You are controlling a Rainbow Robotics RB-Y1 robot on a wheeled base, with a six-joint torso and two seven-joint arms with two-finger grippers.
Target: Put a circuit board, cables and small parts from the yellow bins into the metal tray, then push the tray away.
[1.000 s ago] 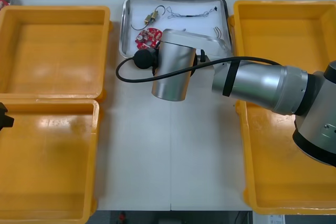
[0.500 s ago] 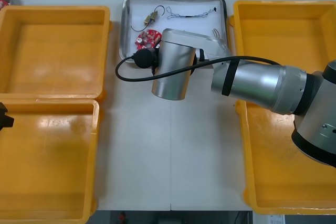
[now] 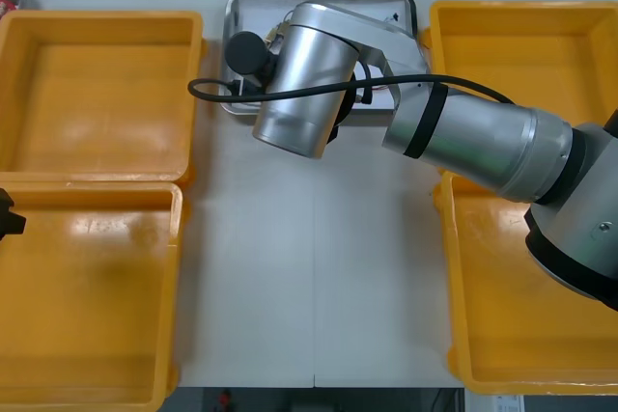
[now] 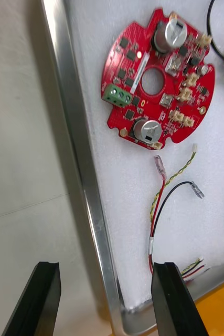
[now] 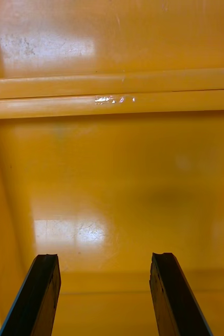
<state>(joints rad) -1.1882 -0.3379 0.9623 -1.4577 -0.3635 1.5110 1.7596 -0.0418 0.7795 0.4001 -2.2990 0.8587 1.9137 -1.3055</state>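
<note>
Push-away step, tray loaded: right gripper [image 4: 105, 269], fingers apart astride the metal tray [image 4: 75, 136] rim, should bear low and steady so the tray, at twelve o'clock on the tabletop [image 4: 17, 131], slides untilted with circuit board [image 4: 159, 79] and cables [image 4: 155, 220] inside; right arm stretched across from four o'clock; left gripper [image 5: 104, 260], fingers parted, at nine o'clock.

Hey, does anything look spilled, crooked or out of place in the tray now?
Nothing stands out. The circuit board lies flat inside the metal tray, with the cables beside it, all within the rim. The right gripper is open, straddling the tray's rim. The left gripper hangs open over a yellow bin.
</note>
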